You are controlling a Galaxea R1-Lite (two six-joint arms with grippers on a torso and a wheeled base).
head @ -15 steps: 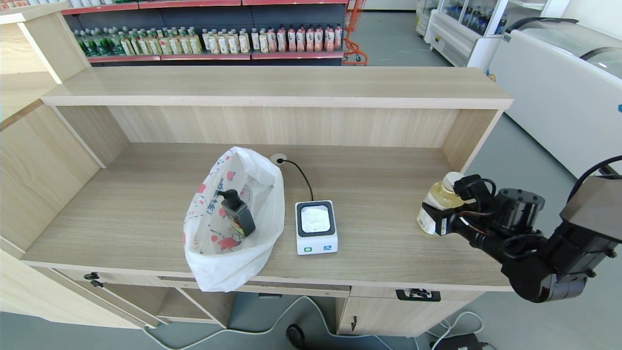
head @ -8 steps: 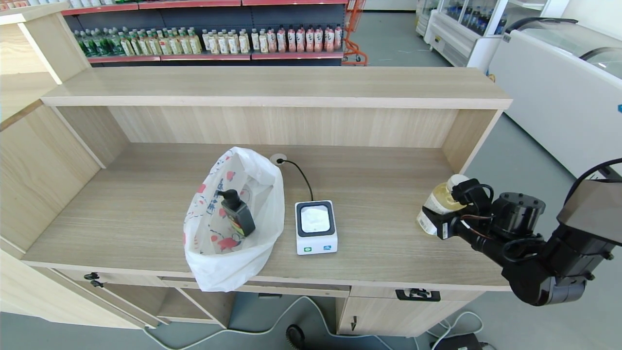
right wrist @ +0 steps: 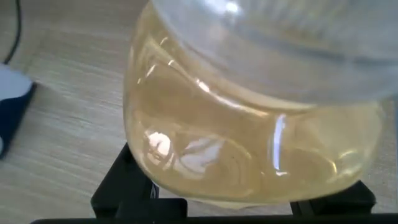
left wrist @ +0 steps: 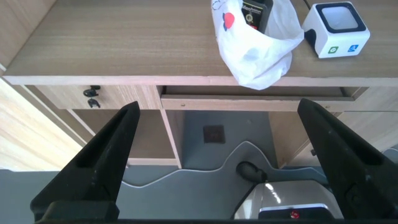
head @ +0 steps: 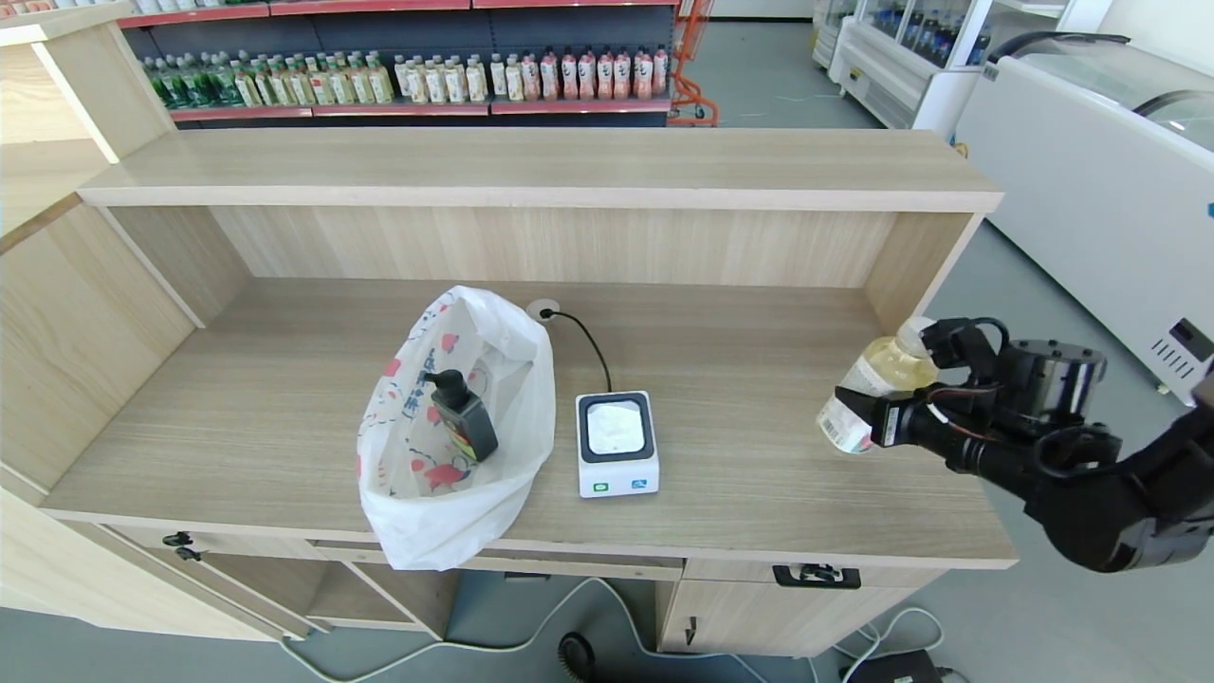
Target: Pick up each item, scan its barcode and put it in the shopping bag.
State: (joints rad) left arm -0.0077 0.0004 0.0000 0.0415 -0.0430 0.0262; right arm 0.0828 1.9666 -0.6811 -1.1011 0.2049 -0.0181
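Note:
A clear bottle of yellow liquid [head: 874, 384] with a white cap hangs tilted just above the right end of the wooden counter [head: 740, 379], and my right gripper [head: 899, 381] is shut on it. In the right wrist view the bottle [right wrist: 249, 118] sits between the dark fingers [right wrist: 134, 196]. A white shopping bag [head: 446, 474] with red print stands open left of centre, with a black pump bottle [head: 465, 417] inside. Beside it sits the white barcode scanner [head: 616, 443]. My left gripper [left wrist: 217, 106] hangs open above the counter's front edge, before the bag [left wrist: 252, 43] and scanner [left wrist: 336, 28].
A black cable [head: 588, 346] runs from the scanner to a grommet at the back. A raised back shelf [head: 541, 171] and side walls enclose the counter. Drawers with keys [left wrist: 93, 94] are under the front edge. Store shelves and freezers stand behind.
My right gripper has lifted the bottle off the counter and carried it slightly up and to the right, tilting it more. The bag, scanner and pump bottle have stayed put.

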